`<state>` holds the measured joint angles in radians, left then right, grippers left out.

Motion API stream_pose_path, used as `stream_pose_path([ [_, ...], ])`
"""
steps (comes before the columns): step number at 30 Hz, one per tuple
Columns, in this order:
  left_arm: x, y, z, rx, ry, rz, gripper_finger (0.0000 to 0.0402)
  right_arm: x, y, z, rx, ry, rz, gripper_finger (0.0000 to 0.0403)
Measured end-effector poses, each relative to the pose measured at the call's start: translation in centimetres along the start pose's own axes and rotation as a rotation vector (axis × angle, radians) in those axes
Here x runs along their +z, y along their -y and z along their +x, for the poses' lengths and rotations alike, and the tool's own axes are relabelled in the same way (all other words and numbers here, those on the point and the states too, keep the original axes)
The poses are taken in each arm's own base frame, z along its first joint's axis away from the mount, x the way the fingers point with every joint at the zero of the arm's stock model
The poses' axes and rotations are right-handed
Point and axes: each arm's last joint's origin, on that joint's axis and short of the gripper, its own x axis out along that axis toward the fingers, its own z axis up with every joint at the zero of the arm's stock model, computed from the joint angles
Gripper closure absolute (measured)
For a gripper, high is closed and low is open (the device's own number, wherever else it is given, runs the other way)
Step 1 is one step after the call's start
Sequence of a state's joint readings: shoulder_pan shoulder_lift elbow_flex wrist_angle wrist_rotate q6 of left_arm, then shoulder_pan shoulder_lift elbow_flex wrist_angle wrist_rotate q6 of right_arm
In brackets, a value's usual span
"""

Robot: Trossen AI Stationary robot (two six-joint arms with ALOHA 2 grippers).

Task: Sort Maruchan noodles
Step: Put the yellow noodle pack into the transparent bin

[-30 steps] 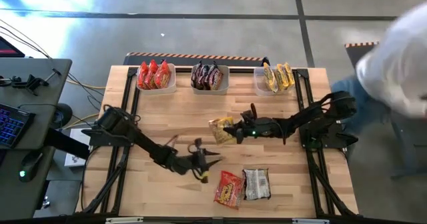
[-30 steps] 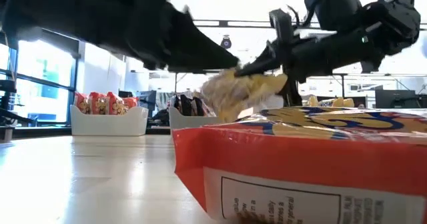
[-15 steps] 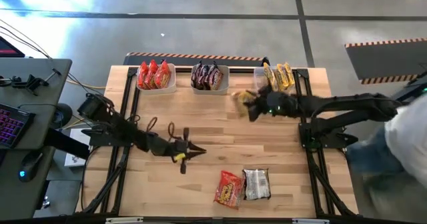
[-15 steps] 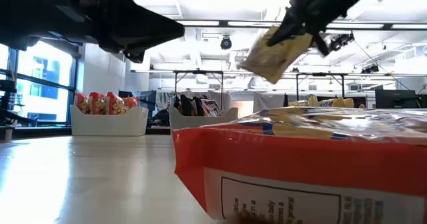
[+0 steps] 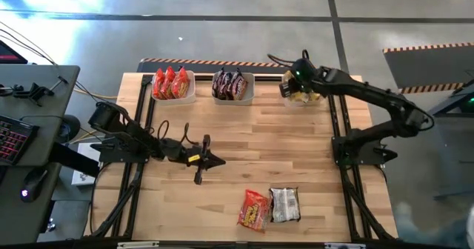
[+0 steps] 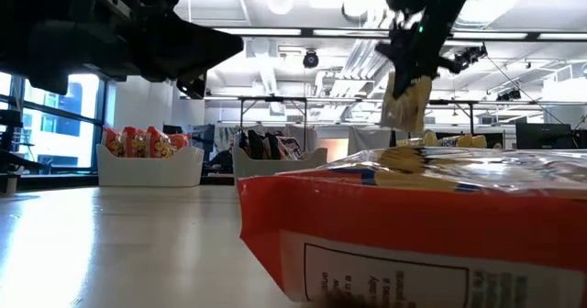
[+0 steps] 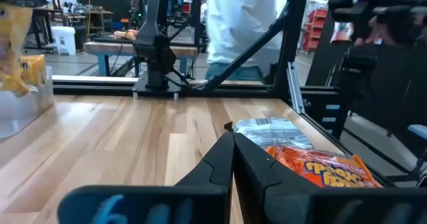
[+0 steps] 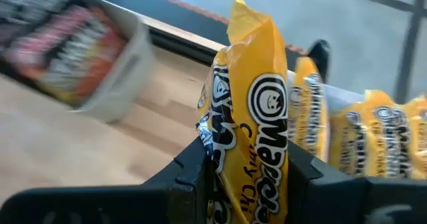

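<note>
Two dark arms reach over the wooden table (image 5: 296, 153), the biggest thing in sight. Along its far edge stand three pale bins: the left bin (image 5: 173, 95) holds red packets, the middle bin (image 5: 233, 95) dark ones, and the right bin (image 5: 292, 99) yellow ones. The right gripper (image 5: 290, 90) hangs over that right bin, its fingers clamped on a yellow packet (image 8: 257, 137) held upright above the others. The left gripper (image 5: 215, 162) hovers low near the table's middle, fingers pressed together with nothing between them. Near the front edge lie a red-orange packet (image 5: 254, 208) and a silver packet (image 5: 284, 204), side by side and touching. Beyond the table, a person in a white top (image 7: 240, 24) stands.
</note>
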<state>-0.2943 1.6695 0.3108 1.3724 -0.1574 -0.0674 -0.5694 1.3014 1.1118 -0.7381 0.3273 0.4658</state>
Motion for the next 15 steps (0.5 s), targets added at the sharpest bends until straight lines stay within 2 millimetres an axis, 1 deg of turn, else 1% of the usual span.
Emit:
stream_pose_path([
  [4, -0.1, -0.2, 0.0, 0.005, -0.006, 0.000, 0.0401, 0.6, 1.5, 3.0, -0.059, -0.079, 0.010, 0.0308],
  [8, -0.1, -0.2, 0.0, 0.004, -0.007, 0.000, 0.0401, 0.8, 2.4, 5.5, -0.098, -0.139, -0.002, 0.0308],
  [11, -0.1, -0.2, 0.0, 0.004, -0.008, 0.000, 0.0401, 0.8, 2.9, 6.9, -0.119, -0.162, -0.010, 0.0308],
  [15, -0.1, -0.2, 0.0, 0.005, -0.012, -0.006, 0.0401, 0.9, 3.3, 8.1, -0.136, -0.180, 0.001, 0.0308],
])
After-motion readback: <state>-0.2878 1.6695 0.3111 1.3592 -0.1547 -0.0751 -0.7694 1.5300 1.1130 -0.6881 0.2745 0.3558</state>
